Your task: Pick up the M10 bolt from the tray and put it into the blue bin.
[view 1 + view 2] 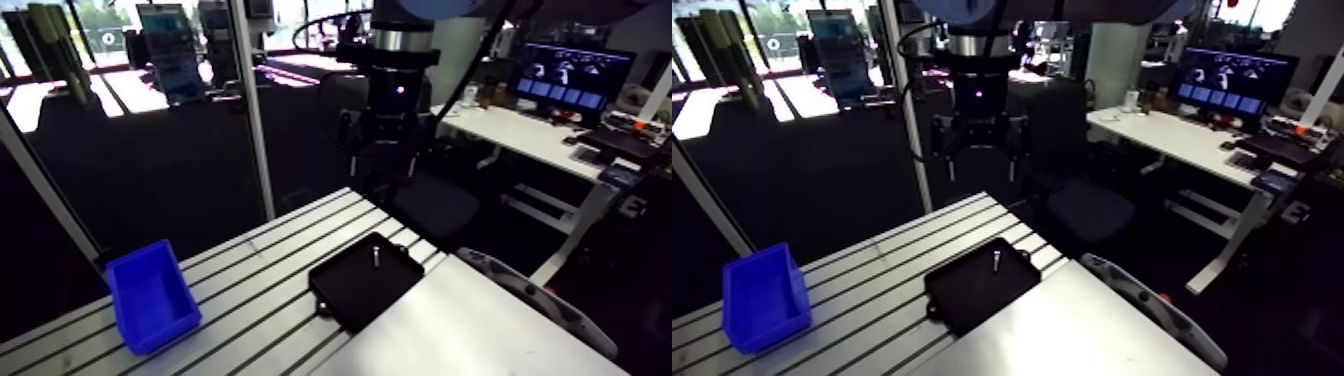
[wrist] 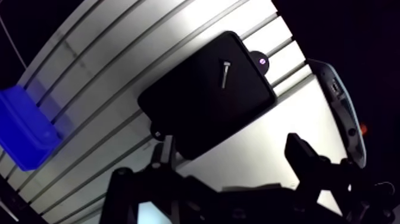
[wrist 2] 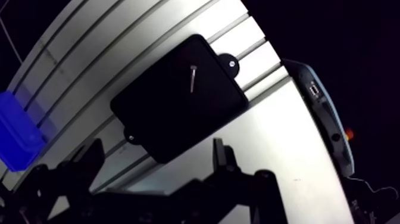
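My gripper [image 2: 230,144] released and empty, hanging above the surface [image 2: 107,59], M10 bolt [image 2: 225,74] lying in the black tray [image 2: 190,104] ahead of my gripper, blue bin [image 2: 24,128] well off to its side

Dim room, daylight behind; table [image 2: 262,156] glares white in the wrist view; its edges curve.
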Controlling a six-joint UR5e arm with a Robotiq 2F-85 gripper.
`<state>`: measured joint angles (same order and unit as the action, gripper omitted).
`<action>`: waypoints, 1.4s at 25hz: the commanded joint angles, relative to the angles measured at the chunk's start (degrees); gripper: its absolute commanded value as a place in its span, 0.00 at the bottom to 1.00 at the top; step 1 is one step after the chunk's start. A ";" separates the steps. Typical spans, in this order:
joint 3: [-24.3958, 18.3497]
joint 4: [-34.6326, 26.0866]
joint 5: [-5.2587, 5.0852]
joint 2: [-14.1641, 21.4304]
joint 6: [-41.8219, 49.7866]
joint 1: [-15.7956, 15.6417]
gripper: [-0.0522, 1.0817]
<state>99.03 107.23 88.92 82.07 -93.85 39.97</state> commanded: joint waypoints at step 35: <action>8.95 18.59 4.02 -14.27 1.35 1.44 0.39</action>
<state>107.57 123.60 91.24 69.32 -92.84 41.52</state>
